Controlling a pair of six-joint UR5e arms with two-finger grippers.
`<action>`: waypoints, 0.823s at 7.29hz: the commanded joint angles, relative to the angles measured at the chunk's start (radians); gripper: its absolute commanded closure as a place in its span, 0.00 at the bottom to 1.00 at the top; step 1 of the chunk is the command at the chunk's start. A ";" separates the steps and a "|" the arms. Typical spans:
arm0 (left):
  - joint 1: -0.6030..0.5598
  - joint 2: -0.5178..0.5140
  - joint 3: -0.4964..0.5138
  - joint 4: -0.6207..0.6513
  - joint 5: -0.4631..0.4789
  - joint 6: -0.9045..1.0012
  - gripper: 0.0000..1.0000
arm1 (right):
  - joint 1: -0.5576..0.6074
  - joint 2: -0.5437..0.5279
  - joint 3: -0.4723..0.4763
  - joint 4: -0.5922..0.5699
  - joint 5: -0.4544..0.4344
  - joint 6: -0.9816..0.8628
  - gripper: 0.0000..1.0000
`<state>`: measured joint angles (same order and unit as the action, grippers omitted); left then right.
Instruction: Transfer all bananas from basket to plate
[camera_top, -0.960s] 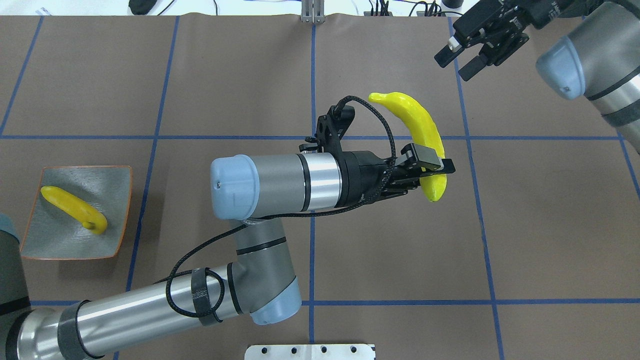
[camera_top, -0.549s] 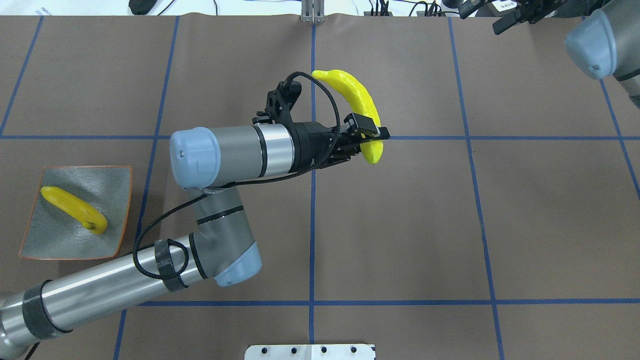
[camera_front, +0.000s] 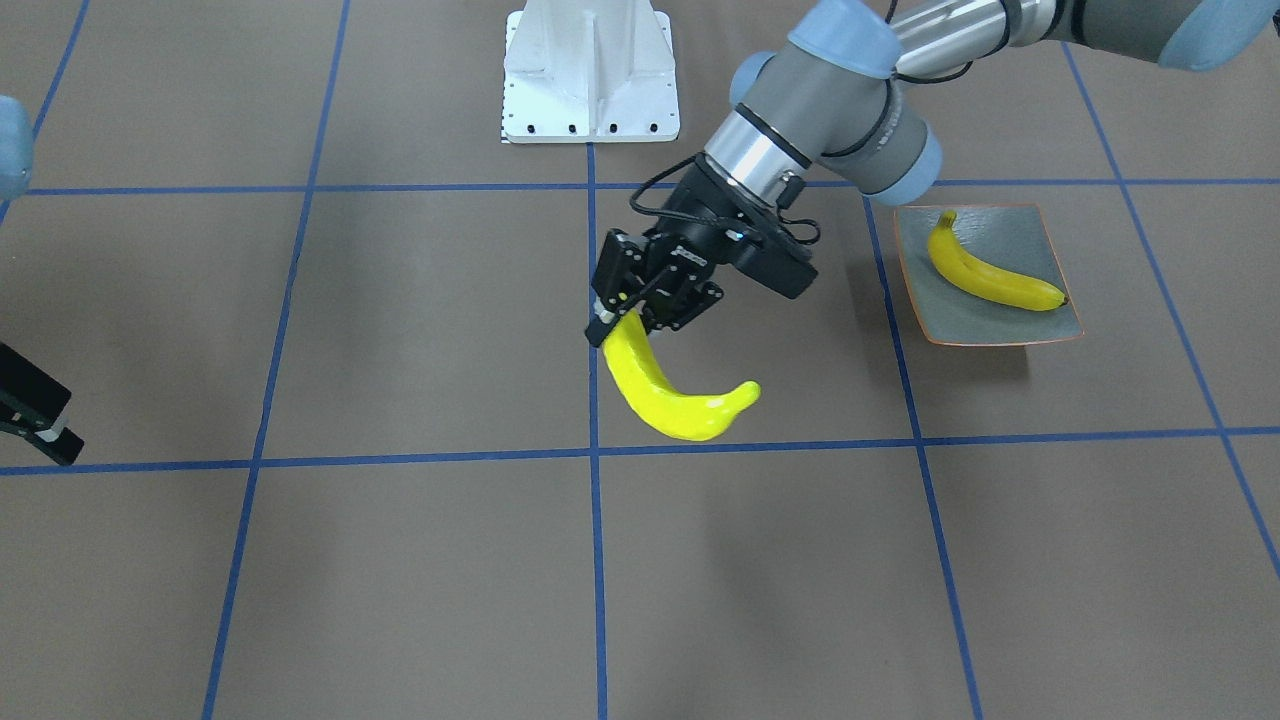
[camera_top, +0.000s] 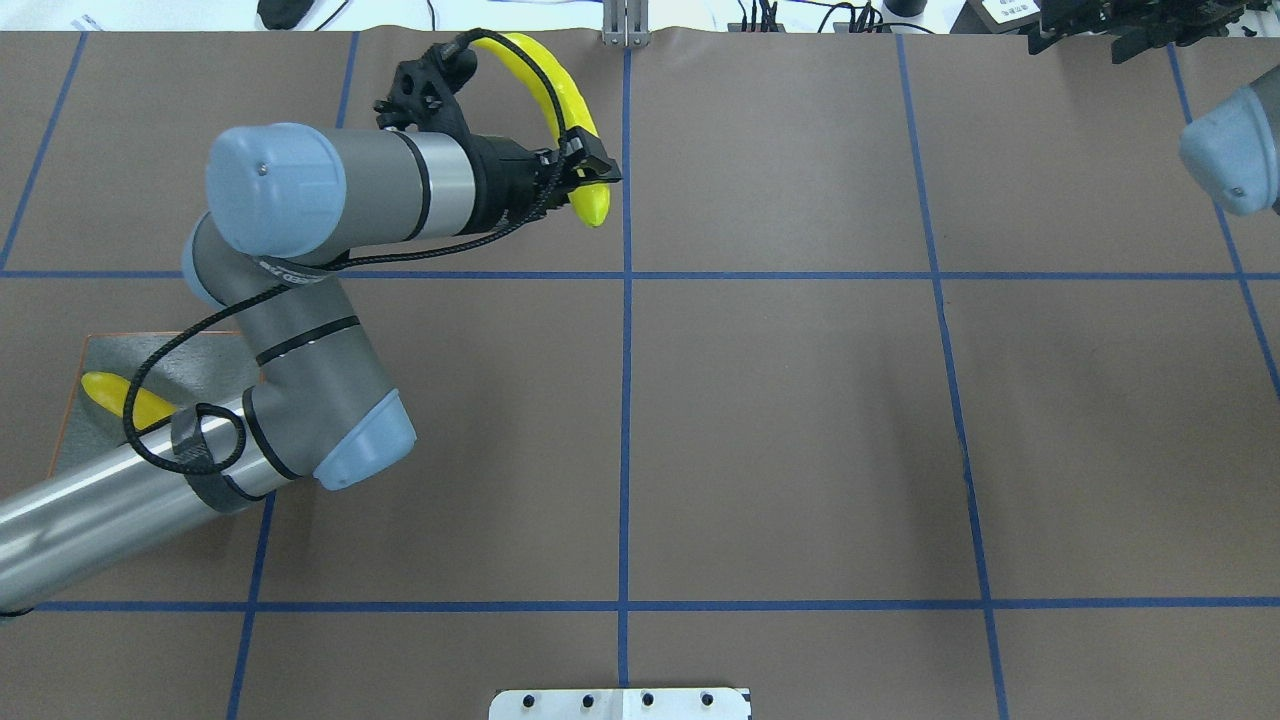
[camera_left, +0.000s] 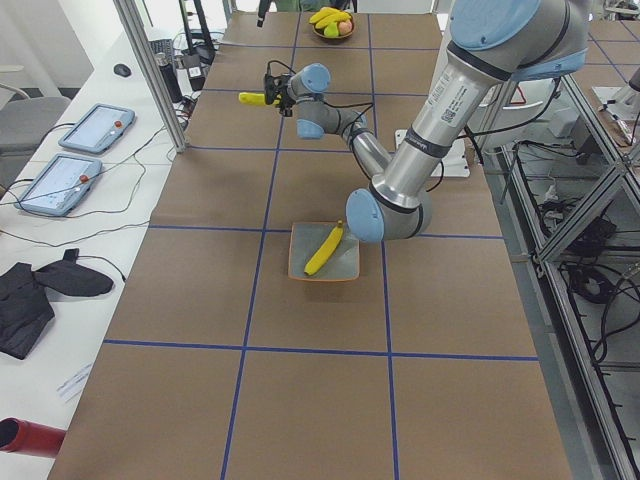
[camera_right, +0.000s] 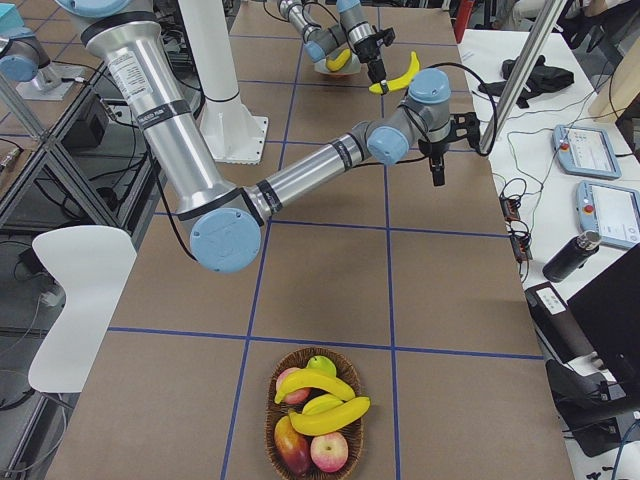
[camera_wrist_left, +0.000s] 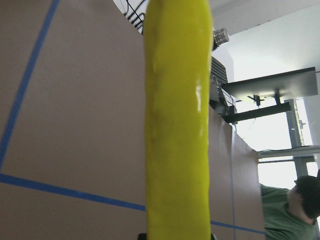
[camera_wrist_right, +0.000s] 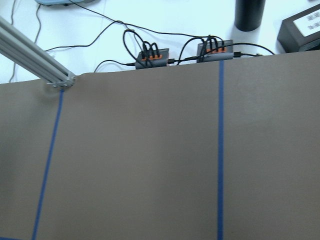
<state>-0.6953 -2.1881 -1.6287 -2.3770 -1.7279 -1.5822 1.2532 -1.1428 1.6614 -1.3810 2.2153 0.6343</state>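
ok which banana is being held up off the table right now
The banana in the left arm's fingers, hanging above the mat. Another banana lies on the plate, and more bananas sit in the basket.

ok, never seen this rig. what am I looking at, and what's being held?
Two robot arms share a brown table with blue tape lines. Two cameras look down from opposite sides, two look along the table from its ends, and one sits on each wrist. The left gripper is shut on a yellow banana, held above the table. A second banana lies on the square plate. A basket with more bananas and other fruit stands near the table's right end. The right arm is off to the side.
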 joint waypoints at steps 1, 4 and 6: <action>-0.103 0.149 -0.104 0.183 -0.070 0.165 1.00 | 0.008 -0.011 0.003 -0.220 -0.072 -0.288 0.01; -0.121 0.379 -0.268 0.364 -0.076 0.246 1.00 | 0.006 -0.015 0.006 -0.286 -0.007 -0.308 0.01; -0.121 0.471 -0.303 0.413 -0.148 0.245 1.00 | 0.008 -0.022 0.009 -0.285 0.010 -0.306 0.01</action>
<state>-0.8154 -1.7762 -1.9058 -2.0051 -1.8275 -1.3399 1.2605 -1.1612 1.6705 -1.6646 2.2139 0.3281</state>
